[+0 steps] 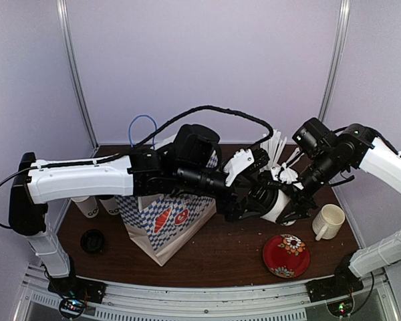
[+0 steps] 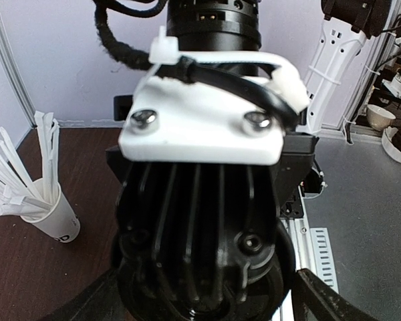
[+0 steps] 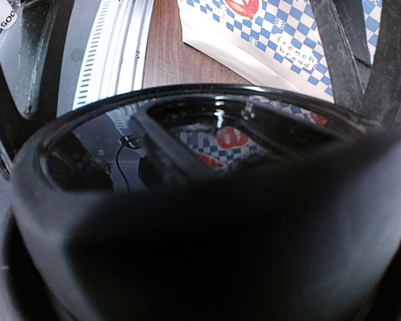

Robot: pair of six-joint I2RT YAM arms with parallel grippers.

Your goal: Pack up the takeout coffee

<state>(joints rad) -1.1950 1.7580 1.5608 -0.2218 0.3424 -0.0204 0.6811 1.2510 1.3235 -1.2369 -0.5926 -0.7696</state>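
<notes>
A white takeout coffee cup point(image 1: 276, 207) with a black lid lies tilted above the table, between my two grippers. My right gripper point(image 1: 291, 199) reaches in from the right and is shut on the cup's body. The black lid point(image 3: 207, 221) fills the right wrist view and partly hides that gripper's fingers. My left gripper point(image 1: 247, 202) reaches across the bag to the lid end, its fingers point(image 2: 317, 297) spread wide either side of it. Two more lettered cups point(image 1: 88, 206) stand at the left, partly under my left arm. A loose black lid point(image 1: 92, 241) lies near them.
A blue-checked paper bag point(image 1: 162, 224) with a blue handle stands under my left arm and shows in the right wrist view point(image 3: 287, 33). A cup of white stirrers point(image 1: 279, 152) stands behind the grippers. A cream mug point(image 1: 329, 221) and a red plate point(image 1: 286, 255) sit at the right.
</notes>
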